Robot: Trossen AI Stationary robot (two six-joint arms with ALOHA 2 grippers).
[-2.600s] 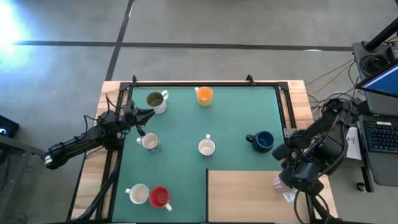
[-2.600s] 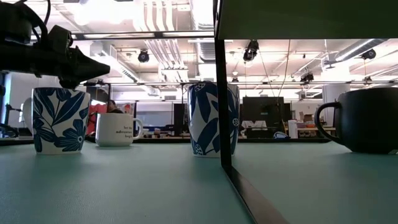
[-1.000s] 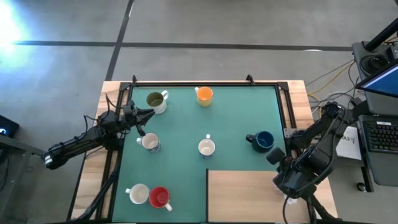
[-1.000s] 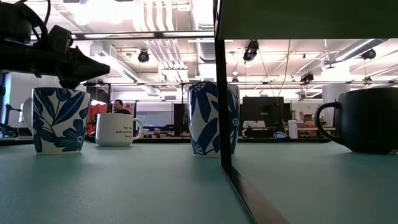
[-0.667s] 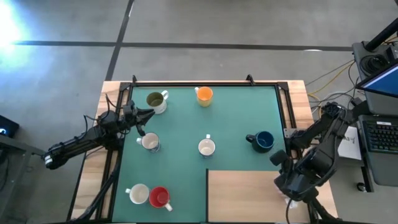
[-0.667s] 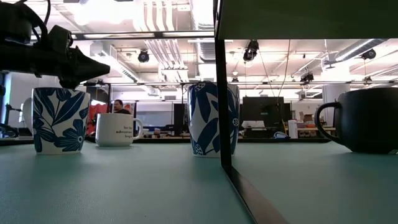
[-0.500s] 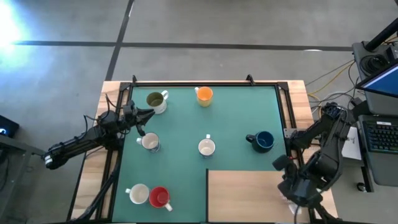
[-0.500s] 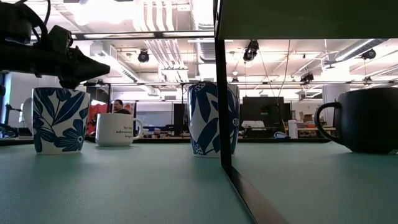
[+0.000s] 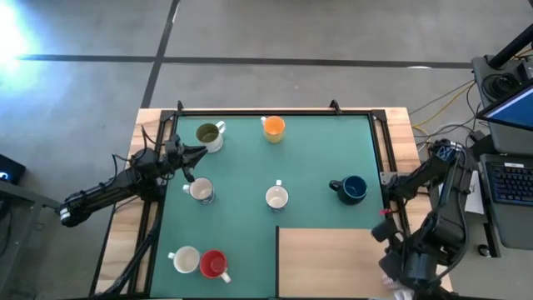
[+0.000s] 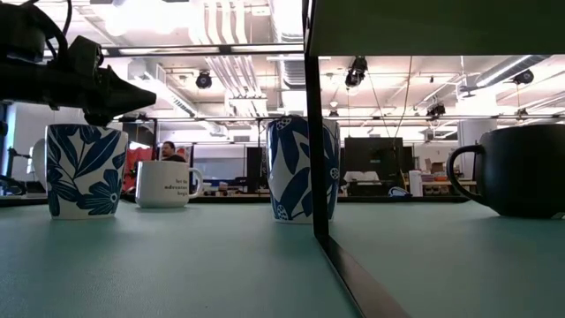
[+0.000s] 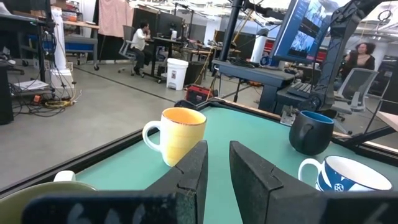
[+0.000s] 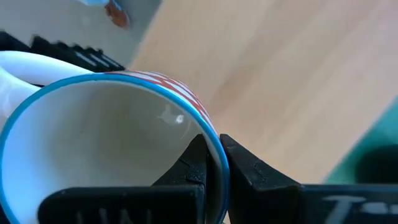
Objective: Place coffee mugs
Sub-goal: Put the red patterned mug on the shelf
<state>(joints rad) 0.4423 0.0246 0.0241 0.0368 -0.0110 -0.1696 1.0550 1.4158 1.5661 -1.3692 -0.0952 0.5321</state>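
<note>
Seven mugs stand on the green mat [image 9: 308, 158]; right jaws pinch a blue-rimmed mug [image 12: 93, 143], left jaws narrow.

We see bright glare on the floor [image 9: 17, 33] far beyond the green mat [image 9: 275, 167]. The striped mug [image 12: 106, 143] is fairly sharp, the background behind it blurred.

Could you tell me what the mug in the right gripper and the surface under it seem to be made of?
The striped mug looks like glazed ceramic: a glossy white inside with a highlight, a blue rim and red stripes outside. The right gripper pinches its wall. The wooden board shows pale grain, probably matte plywood or laminate.
</note>
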